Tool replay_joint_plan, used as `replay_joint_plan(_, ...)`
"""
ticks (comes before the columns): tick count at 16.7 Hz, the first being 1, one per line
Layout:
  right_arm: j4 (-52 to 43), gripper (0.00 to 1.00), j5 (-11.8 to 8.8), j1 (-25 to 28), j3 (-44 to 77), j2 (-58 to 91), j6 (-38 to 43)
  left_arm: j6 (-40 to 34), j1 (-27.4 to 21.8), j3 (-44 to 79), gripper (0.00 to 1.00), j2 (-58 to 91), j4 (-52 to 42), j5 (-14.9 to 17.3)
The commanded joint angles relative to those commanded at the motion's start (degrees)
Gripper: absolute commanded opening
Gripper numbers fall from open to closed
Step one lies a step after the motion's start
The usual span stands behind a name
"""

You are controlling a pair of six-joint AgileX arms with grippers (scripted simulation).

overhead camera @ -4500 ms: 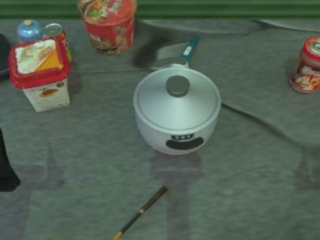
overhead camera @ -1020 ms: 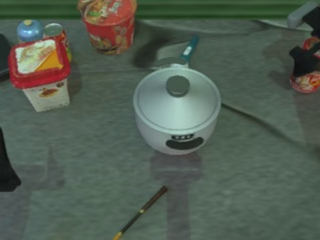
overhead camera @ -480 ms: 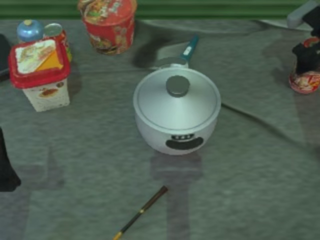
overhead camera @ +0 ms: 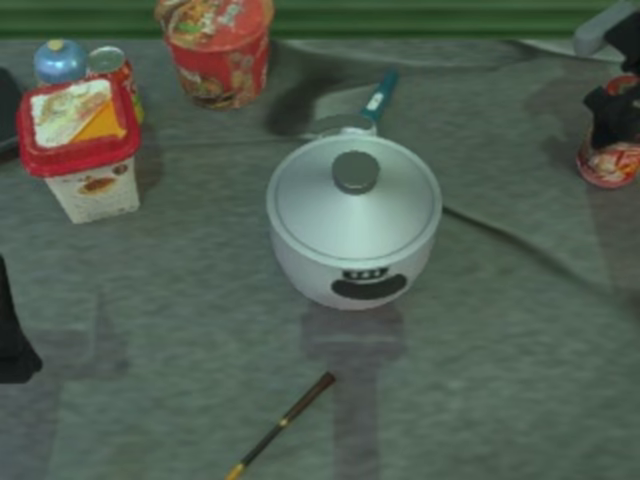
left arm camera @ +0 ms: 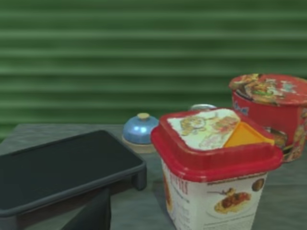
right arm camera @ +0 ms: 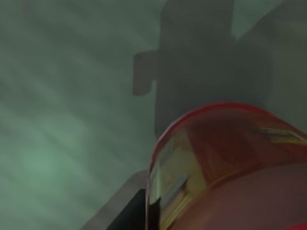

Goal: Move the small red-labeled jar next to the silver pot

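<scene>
The small red-labeled jar (overhead camera: 608, 163) stands at the table's far right edge, well apart from the silver pot (overhead camera: 352, 215) in the middle. The pot has its lid on, and its teal-tipped handle (overhead camera: 380, 95) points to the back. My right gripper (overhead camera: 612, 115) is down over the jar's top, hiding the lid, and is shut on the jar. In the right wrist view the jar (right arm camera: 225, 158) fills the near field, with one dark finger (right arm camera: 139, 211) against its side. My left arm (overhead camera: 10, 335) is parked at the left edge.
At the back left stand a square white tub with a red lid (overhead camera: 80, 145), a blue bell (overhead camera: 58, 60), a small can (overhead camera: 110, 65) and a large red noodle cup (overhead camera: 215, 45). A chopstick (overhead camera: 280, 425) lies at the front. A black flat object (left arm camera: 62, 167) sits at the left edge.
My right arm came in from the back right and closed on the jar. The jar has barely moved since. The left arm has not moved.
</scene>
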Motion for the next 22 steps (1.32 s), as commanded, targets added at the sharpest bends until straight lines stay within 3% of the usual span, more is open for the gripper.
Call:
replay_joint_plan(6,-0.07,0.0,-0.08,-0.18,-0.87,-0.87,0.08,0.0,0.0,0.0,1.0,0.0,0.0,0.0)
replay_joint_plan(16,-1.39,0.0,-0.39,0.19,-26.49,-28.05,-0.28,0.0,0.0,0.0,1.0,0.0,0.0,0.0)
replay_joint_plan(22,-1.61,0.0,-0.41,-0.06,-28.09,-29.7,-0.22,0.0,0.0,0.0,1.0,0.0,0.0,0.0)
